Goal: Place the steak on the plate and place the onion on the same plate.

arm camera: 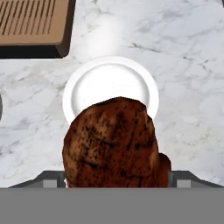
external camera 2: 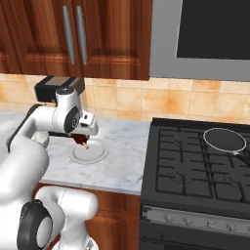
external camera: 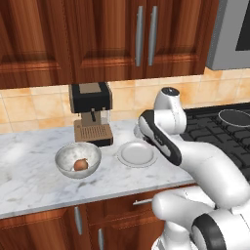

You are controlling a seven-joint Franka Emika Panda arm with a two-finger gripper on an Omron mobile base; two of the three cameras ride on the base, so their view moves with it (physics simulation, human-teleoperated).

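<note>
The end effector (external camera 2: 85,142) hangs above the white plate (external camera 2: 97,155) with its fingers clamped on the steak (arm camera: 111,144). In the right base view the dark meat chunk shows just under the white hand, its pale tip pointing down toward the plate without touching it. In the hand view the steak is large and close, dark reddish-brown and mottled, and covers the near part of the plate (arm camera: 100,78), whose far rim curves clear above it.

The plate (external camera: 137,154) lies flat on the marble surface (external camera: 29,180), with nothing on it in the left base view. Just beside it, on its left in that view, stands a deep grey-white bowl (external camera: 66,156), and the onion (external camera: 81,165) sits inside this bowl, a small tan-orange ball near the bottom. Bowl and plate are close but apart.

Behind them, against the tiled wall, stands a coffee machine (external camera: 91,113) with a black top and a brown grated tray; a corner of that tray (arm camera: 30,26) shows at the upper left of the hand view. To the right of the surface is a black stove (external camera 2: 195,161), and a small dark round pan (external camera 2: 224,140) rests on its far right burner, well apart from the plate
</note>
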